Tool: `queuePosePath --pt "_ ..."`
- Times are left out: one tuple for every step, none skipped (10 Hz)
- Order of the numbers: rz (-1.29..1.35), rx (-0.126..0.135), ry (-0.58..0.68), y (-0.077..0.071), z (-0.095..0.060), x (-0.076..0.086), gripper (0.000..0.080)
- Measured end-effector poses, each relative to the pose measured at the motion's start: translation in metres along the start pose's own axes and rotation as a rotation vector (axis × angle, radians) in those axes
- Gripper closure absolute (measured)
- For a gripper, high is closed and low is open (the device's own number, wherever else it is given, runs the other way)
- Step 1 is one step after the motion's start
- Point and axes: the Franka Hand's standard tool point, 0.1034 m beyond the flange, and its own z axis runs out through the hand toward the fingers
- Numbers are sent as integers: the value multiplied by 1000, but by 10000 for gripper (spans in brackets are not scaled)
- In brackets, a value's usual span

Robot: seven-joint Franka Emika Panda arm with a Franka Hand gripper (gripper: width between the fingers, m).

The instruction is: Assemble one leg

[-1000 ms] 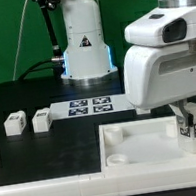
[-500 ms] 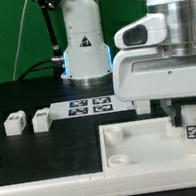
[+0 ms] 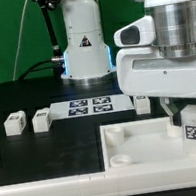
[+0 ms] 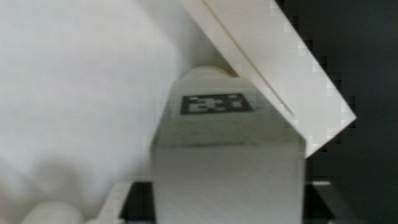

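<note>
Panel (image 3: 143, 145), large and white with a raised rim, fills the lower right of the exterior view. Standing on it at the right edge of the frame is the leg (image 3: 194, 127), tag facing the camera, clamped between the gripper's (image 3: 192, 113) narrowed fingers. Farther back, at left, two small white blocks (image 3: 29, 121) lie on the black table (image 3: 35, 95); the marker board (image 3: 90, 108) lies beyond, mid-frame. The wrist view shows the leg (image 4: 217, 150) against the panel's rim (image 4: 285, 70).
</note>
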Motion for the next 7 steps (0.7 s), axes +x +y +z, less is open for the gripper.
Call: queuePosePath --pt "10 0 0 0 0 0 413" --pt "-7 0 0 0 0 0 413" --pt "-50 0 0 0 0 0 232" --pt "-87 0 0 -1 0 -1 232" --pt "-159 0 -1 -2 1 -3 167" --pt "-282 -1 0 -3 1 -6 154" --pt "-380 -1 -1 -5 1 -8 154"
